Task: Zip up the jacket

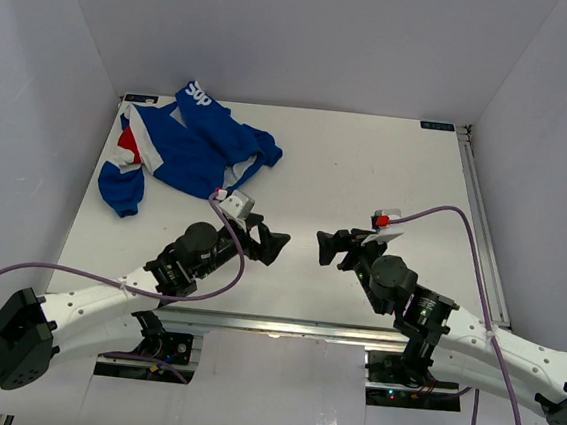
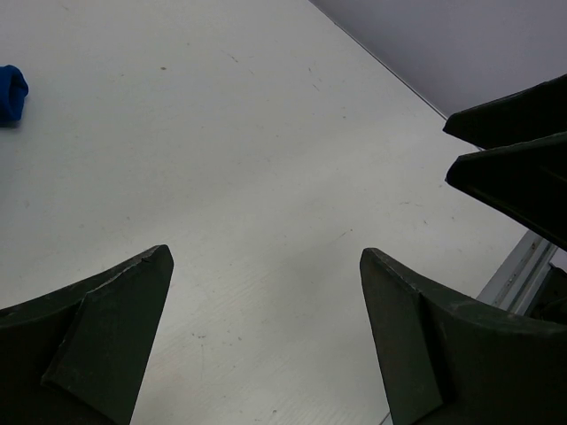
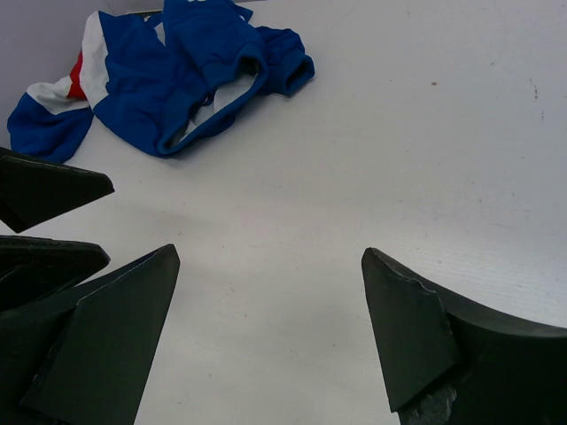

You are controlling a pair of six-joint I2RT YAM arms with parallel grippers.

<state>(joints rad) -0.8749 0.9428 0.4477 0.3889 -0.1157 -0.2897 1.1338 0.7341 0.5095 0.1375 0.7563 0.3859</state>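
Jacket (image 1: 184, 148): blue, crumpled at far-left corner of table (image 1: 368, 170); judged light, limp; to be pinched at zipper edges. Left gripper (image 1: 272, 246), right gripper (image 1: 326, 249): spread wide, nothing held.

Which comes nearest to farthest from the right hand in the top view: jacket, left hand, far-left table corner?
1. Left hand, just to its left.
2. Jacket, farther back-left.
3. Far-left table corner, beyond the jacket.
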